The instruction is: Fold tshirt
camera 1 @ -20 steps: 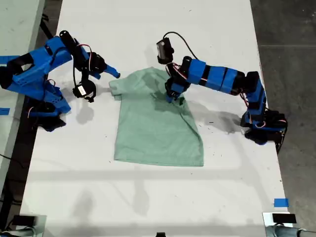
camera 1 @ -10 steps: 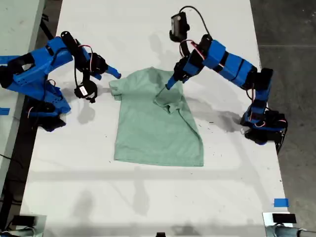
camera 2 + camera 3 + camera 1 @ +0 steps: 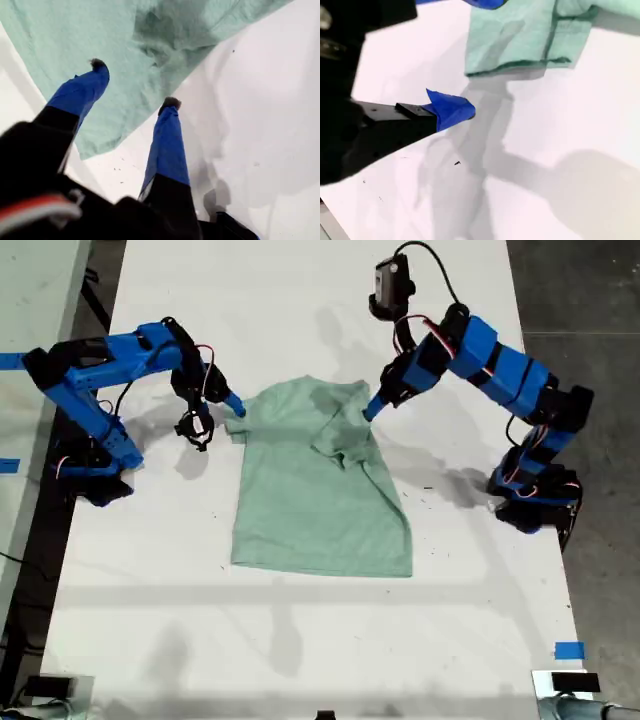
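Observation:
The pale green tshirt (image 3: 310, 500) lies flat on the white table (image 3: 300, 640), its sleeve at the exterior view's right folded in over the chest. My first gripper (image 3: 372, 410) hovers open at that folded shoulder. In the first wrist view my first gripper (image 3: 134, 83) has one fingertip (image 3: 97, 64) over the tshirt (image 3: 100, 40) and the other at its edge, holding nothing. My second gripper (image 3: 235, 405) sits open at the flat sleeve on the exterior view's left. In the second wrist view the tshirt (image 3: 520, 35) sleeve hem lies between the spread fingers of my second gripper (image 3: 479, 57).
Both arm bases stand on the table, one at each side of the exterior view. A blue tape strip (image 3: 568, 650) marks the near corner at the exterior view's right. Grey floor (image 3: 590, 320) runs past the table's edge on that side.
My first gripper let go of the folded sleeve, then rose and drew back toward the exterior view's right. My second gripper moved in to the other sleeve's edge.

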You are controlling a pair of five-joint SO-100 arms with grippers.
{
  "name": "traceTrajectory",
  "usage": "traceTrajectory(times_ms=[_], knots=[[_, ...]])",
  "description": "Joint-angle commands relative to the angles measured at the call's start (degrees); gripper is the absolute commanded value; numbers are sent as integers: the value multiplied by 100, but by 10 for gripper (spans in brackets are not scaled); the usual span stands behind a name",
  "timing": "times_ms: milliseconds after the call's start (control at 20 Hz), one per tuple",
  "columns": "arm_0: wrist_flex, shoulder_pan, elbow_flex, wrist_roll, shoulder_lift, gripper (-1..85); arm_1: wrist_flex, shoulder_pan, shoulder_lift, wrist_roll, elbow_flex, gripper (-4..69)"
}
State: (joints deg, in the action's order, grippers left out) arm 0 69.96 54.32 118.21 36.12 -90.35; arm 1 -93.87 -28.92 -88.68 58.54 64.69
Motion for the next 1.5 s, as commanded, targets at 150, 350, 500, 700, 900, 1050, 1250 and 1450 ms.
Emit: traceTrajectory(times_ms=[150,350,500,700,900,1050,1250,1450], knots=[[-255,431,-1266,281,1415,282,-35,185,-1248,0,396,231],[-211,431,-1723,316,1951,111,18,132,-1767,-44,870,208],[-255,343,-1758,290,1969,53,70,114,-1951,-70,1116,180],[-26,369,-1731,308,1477,18,141,114,-2153,-132,1397,139],[264,378,-1547,255,-105,10,220,105,-2399,-193,1749,113],[527,-659,-2681,-299,-281,1,316,53,-2487,-237,1960,77],[791,-1582,-4605,-598,844,1,334,62,-2479,-272,2004,23],[791,-1916,-5871,-686,2065,13,334,114,-2487,-316,2013,21]])
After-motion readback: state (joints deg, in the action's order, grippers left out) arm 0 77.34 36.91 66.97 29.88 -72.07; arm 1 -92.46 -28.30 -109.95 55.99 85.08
